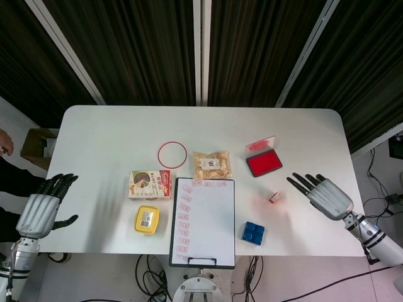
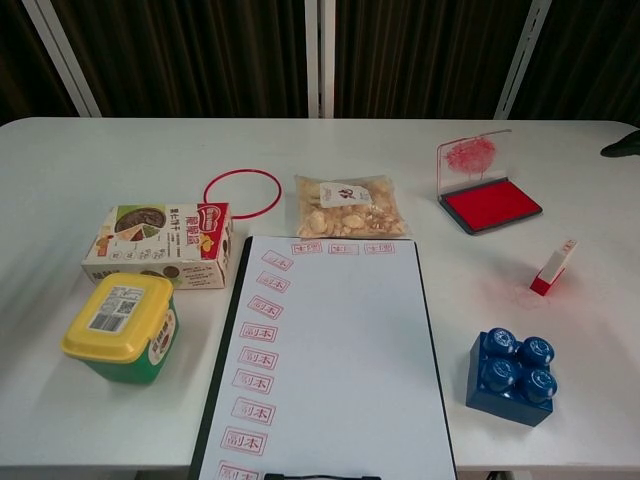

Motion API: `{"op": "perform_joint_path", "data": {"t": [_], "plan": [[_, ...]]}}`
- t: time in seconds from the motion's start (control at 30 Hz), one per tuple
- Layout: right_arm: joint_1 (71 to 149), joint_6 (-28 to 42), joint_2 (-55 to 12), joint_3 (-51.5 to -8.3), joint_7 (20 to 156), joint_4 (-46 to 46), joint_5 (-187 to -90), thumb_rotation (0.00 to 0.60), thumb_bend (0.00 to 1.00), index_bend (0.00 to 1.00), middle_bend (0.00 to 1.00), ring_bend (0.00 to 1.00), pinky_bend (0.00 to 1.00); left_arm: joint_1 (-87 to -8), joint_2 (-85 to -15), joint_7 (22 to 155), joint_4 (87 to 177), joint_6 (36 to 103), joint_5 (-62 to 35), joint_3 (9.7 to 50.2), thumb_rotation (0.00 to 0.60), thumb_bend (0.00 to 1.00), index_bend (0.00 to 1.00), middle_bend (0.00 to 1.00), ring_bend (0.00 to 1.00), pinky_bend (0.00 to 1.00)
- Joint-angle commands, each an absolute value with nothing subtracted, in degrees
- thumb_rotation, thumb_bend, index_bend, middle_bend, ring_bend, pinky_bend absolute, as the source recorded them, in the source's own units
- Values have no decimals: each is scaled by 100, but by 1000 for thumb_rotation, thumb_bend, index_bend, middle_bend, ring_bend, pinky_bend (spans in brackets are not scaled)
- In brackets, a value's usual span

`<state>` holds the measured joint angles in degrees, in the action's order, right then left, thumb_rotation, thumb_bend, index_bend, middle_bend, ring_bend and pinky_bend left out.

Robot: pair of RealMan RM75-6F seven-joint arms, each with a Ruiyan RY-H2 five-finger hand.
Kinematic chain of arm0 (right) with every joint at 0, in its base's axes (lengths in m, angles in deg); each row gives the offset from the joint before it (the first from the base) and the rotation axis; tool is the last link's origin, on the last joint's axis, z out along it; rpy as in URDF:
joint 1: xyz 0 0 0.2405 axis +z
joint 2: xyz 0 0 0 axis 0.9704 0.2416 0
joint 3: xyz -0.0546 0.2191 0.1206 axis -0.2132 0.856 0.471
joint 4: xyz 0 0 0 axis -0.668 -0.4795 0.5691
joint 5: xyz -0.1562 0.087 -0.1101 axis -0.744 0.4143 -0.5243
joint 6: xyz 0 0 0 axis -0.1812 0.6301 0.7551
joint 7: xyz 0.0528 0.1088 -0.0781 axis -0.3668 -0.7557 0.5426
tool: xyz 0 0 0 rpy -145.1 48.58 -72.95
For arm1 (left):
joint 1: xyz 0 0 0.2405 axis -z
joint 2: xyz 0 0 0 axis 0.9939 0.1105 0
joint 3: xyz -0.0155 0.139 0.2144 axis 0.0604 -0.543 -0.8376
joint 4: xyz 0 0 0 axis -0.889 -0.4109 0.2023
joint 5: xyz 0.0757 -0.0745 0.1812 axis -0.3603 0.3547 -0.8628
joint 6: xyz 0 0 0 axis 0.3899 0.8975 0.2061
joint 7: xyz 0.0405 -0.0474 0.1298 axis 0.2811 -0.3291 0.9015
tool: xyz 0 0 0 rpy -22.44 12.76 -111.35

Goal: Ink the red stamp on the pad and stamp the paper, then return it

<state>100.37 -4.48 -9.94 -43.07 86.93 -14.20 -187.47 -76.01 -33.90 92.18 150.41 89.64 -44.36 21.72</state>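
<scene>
Though near, stamp left of right hand

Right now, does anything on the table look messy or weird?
Yes. A faint red ink smudge stains the table beside the red stamp. The ink pad is open, its lid smeared red.

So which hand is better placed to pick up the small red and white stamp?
The right hand: it hovers open beside the small red and white stamp. The left hand is over the table's far left edge.
</scene>
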Motion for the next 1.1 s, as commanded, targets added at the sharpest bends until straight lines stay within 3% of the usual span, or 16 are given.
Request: {"op": "perform_joint_path", "data": {"t": [0.03, 0.4, 1.1], "plan": [[10301, -503, -1317, -4470, 8315, -1759, -18956, 600, 191, 230, 271, 666, 932, -7586, -3388, 9217, 15038, 8950, -4431, 2178, 600, 0, 134, 138, 117, 204], [10604, -468, -1939, -4629, 7901, -2528, -18883, 600, 190, 279, 282, 751, 994, -7540, -3398, 9169, 14979, 8869, -4377, 2184, 600, 0, 134, 138, 117, 203], [10706, -706, -2849, -4895, 7035, -3821, -18577, 600, 209, 433, 387, 752, 996, -7504, -3460, 9129, 14885, 8803, -4307, 2176, 600, 0, 135, 139, 117, 204]]}}
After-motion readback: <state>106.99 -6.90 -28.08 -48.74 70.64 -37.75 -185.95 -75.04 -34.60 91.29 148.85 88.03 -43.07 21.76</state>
